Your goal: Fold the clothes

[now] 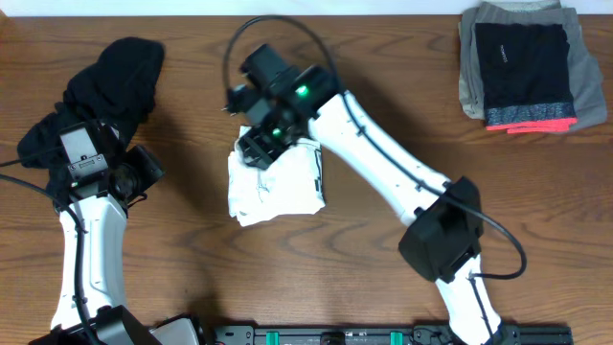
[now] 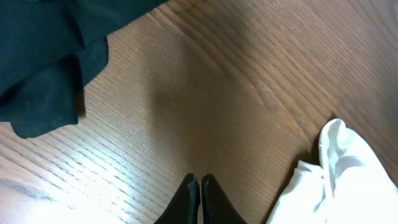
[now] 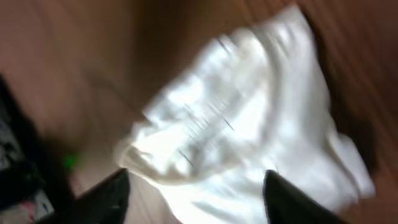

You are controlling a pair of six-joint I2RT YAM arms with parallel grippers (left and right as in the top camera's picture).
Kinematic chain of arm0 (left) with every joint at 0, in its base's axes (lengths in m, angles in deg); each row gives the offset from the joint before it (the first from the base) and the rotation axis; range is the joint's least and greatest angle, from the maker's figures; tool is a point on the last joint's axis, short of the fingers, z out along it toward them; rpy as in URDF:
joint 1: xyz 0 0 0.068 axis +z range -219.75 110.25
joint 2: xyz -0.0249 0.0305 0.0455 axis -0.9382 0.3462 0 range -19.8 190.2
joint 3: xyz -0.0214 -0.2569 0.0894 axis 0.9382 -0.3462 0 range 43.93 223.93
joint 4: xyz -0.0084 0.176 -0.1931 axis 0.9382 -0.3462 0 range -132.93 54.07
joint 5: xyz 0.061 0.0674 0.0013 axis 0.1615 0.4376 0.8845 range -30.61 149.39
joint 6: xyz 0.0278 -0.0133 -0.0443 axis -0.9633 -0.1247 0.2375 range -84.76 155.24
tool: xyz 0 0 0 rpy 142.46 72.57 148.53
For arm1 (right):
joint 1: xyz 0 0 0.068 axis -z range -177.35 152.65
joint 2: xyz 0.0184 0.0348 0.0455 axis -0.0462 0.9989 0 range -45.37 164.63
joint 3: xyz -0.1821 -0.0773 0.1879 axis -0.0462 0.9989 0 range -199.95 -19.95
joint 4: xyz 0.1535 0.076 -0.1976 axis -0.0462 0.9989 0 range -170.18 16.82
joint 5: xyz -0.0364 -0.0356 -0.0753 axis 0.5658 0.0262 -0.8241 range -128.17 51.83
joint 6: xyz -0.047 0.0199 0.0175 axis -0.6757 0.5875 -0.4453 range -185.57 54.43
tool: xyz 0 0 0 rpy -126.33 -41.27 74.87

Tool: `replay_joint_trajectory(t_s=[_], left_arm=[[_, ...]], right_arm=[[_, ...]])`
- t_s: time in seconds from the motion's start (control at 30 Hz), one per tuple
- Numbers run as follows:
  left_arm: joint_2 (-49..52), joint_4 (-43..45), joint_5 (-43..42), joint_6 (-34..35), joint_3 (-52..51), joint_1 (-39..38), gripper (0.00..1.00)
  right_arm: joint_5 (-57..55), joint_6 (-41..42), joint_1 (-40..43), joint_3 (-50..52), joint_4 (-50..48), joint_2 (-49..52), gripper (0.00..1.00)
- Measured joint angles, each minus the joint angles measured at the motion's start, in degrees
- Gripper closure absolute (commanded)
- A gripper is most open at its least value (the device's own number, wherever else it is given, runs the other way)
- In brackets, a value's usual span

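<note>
Below the right pincer [image 3: 196, 190], fingers spread, lies the crumpled white shirt [image 1: 278, 192]. Left pincer [image 2: 200, 190] pressed together, empty; black garment [image 1: 105, 81] ahead-left of it, shirt to its right.

Two arms, two pincers and three lots of clothing on one counter [image 1: 192, 287].
The arms are a left arm [image 1: 91, 249] and a right arm [image 1: 383, 163], with a left pincer [image 2: 200, 186] and a right pincer [image 3: 196, 186]. Clothes: one white T-shirt [image 1: 278, 187], one loose black garment [image 1: 110, 81], and one folded stack [image 1: 527, 67] of at least two pieces, grey and black.
</note>
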Motion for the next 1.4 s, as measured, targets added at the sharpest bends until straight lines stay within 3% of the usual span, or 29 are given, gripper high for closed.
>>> replay_joint_trajectory(t_s=[0.03,0.07,0.47,0.83,1.07,1.27,1.3,1.33,1.4], left_arm=[[0.0,0.0,-0.15,-0.02,0.0,0.0,0.88],[0.0,0.0,-0.24,0.09,0.0,0.0,0.87],[0.0,0.0,-0.42,0.11,0.0,0.0,0.87],[2.14,0.15,-0.42,0.11,0.0,0.0,0.87],[3.34,0.35,-0.39,0.11,0.0,0.0,0.87],[3.34,0.5,-0.39,0.13,0.0,0.0,0.87],[3.34,0.63,-0.39,0.11,0.0,0.0,0.87],[3.34,0.81,-0.39,0.11,0.0,0.0,0.87],[3.34,1.25,-0.42,0.11,0.0,0.0,0.87]], right_arm=[[-0.33,0.48,0.81,1.07,1.05,0.0,0.91],[-0.66,1.03,1.29,2.25,1.6,0.0,0.99],[-1.25,5.53,1.79,20.37,1.07,0.0,0.99],[-2.86,6.62,3.43,30.47,-9.66,-0.26,0.99],[-6.19,7.45,11.06,30.8,-20.5,-0.81,0.99],[-12.15,6.75,18.23,31.36,-35.8,-0.79,0.99],[-12.83,6.58,19.06,31.47,-38.38,-0.79,0.94],[-13.55,6.38,20.0,31.5,-40.92,-0.79,0.83],[-13.81,6.01,21.62,30.93,-42.32,-0.79,0.5]])
